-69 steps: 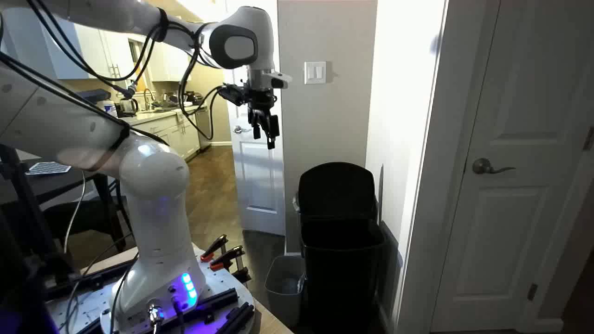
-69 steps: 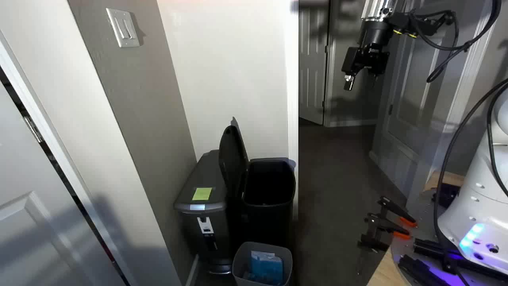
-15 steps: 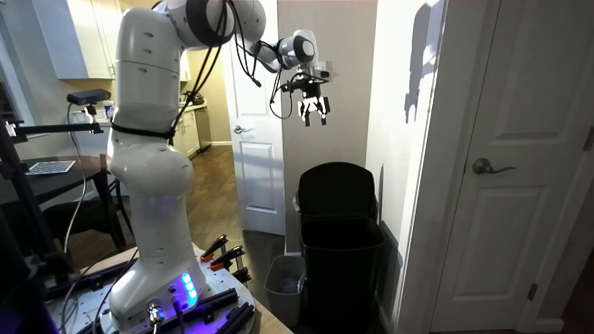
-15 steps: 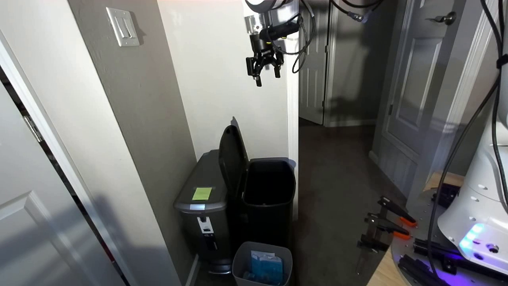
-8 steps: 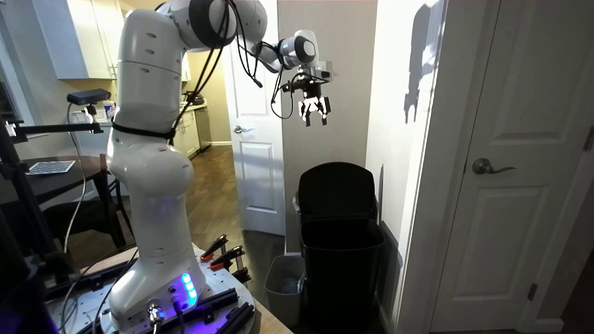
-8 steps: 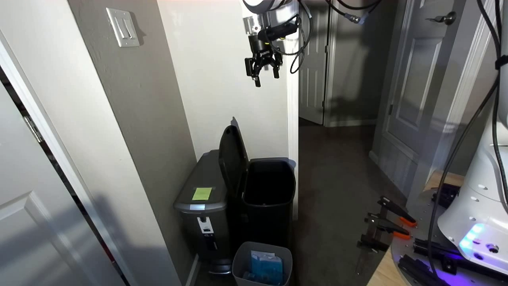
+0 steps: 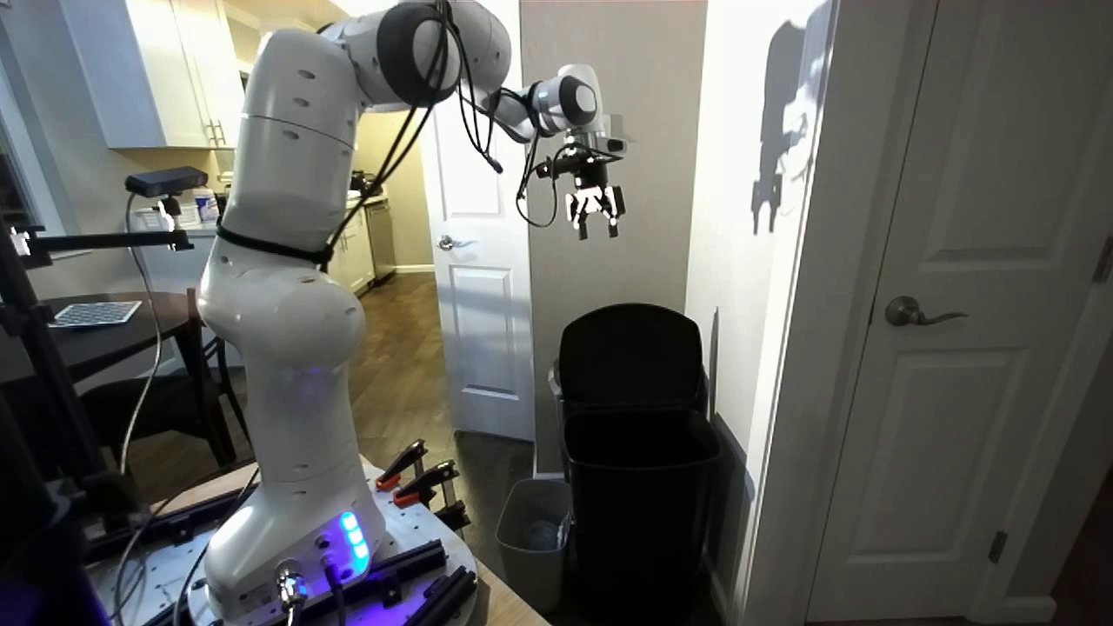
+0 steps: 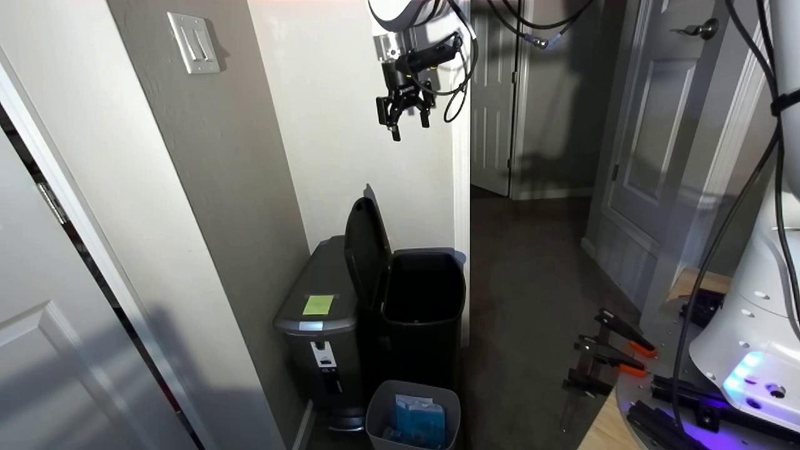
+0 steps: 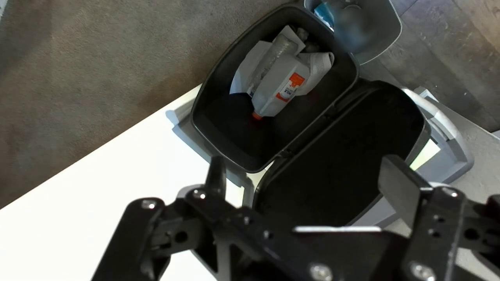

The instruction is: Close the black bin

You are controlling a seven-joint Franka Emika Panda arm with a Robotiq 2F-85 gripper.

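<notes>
The black bin (image 7: 639, 530) stands against the white wall with its lid (image 7: 630, 356) raised nearly upright. The bin (image 8: 425, 350) and its raised lid (image 8: 362, 247) also show in the other exterior picture. In the wrist view the bin (image 9: 222, 105) is open, with a milk jug and papers inside, and the lid (image 9: 336, 156) shows its underside. My gripper (image 7: 598, 233) is open and empty, well above the raised lid and apart from it; it also shows in an exterior view (image 8: 410, 128). In the wrist view the fingers (image 9: 304, 171) are spread wide, with the lid below between them.
A closed dark grey bin (image 8: 315, 269) with a green label (image 8: 319, 305) stands beside the lid's back side. A small grey wastebasket (image 8: 375, 415) stands in front. Walls (image 7: 617, 269) rise behind and beside. Clamps (image 8: 615, 353) stick out from the robot's table.
Since 4.6 seconds ago my arm has swung over to above the bin. In the last half second the gripper has moved slightly down and towards the lid's side. The lid has not moved.
</notes>
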